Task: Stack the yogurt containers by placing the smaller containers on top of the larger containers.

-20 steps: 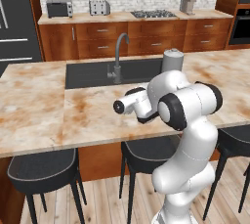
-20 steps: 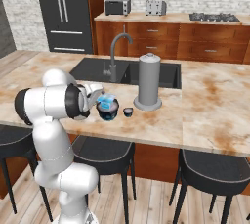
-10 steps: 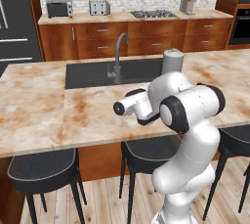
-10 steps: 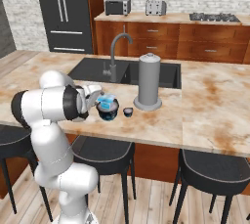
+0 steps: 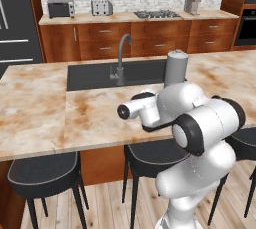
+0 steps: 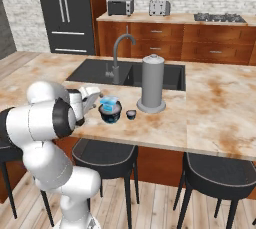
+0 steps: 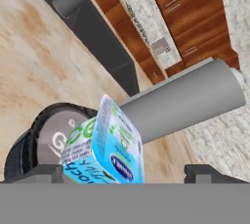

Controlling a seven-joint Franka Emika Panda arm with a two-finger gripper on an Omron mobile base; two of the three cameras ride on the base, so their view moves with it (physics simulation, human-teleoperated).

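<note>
Your pincer [image 7: 125, 176] has just spread wide, releasing the translucent light-blue yogurt cup [image 6: 109, 105], which now sits on the squat dark navy tub [image 6: 110, 115] directly ahead; one stack is done, so the tiny dark cup [image 6: 131, 115] beyond it comes next.

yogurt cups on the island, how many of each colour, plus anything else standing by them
dark navy tub: 1
light blue cup, sitting on the navy tub: 1
tiny dark cup: 1
tall grey cylinder: 1
total: 4

Even bright rendered light, soft faint shadows, slightly coarse, perhaps low-resolution, no glare
</note>
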